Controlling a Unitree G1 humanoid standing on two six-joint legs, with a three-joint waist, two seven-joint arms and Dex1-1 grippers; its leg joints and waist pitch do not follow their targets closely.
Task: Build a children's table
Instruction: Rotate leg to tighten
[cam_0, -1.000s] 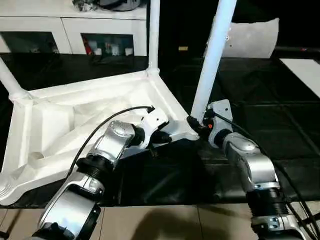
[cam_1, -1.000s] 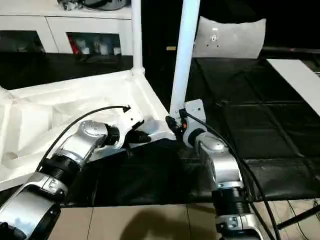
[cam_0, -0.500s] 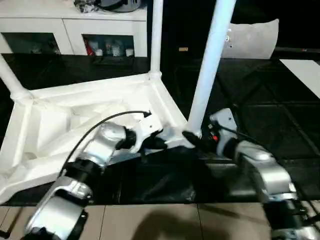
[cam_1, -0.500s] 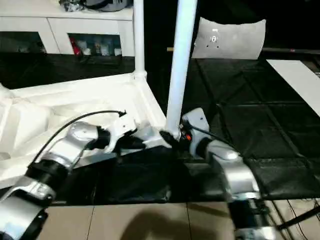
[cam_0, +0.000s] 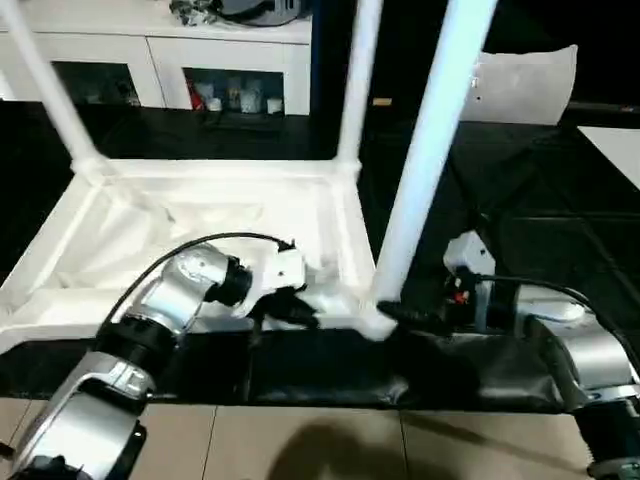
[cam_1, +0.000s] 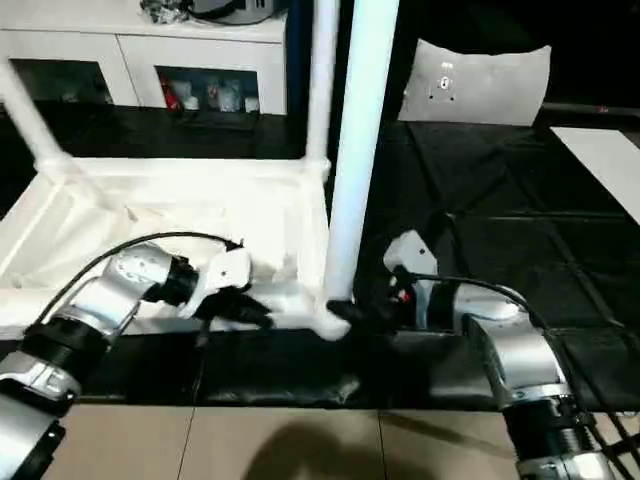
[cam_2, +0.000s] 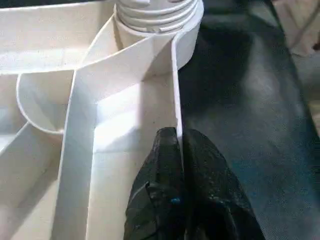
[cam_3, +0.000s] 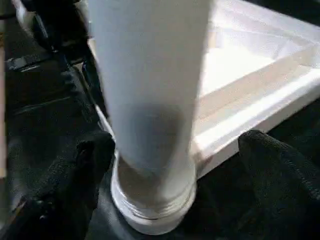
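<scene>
A: Item, near-corner leg: where are we finding it?

B: We are seeing it upright in the corner socket, long axis vertical, at 9 o'clock of our right tool, which is standing released astride its base.

A: Left tool?

B: Clenched on the upturned table top's rim.

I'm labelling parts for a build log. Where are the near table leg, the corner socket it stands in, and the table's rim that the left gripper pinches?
near table leg (cam_0: 420, 170), left eye view, mid-shaft.
corner socket (cam_3: 150, 212), right wrist view, ringed collar at the leg's base.
table's rim (cam_2: 175, 80), left wrist view, thin edge wall above the fingers.
</scene>
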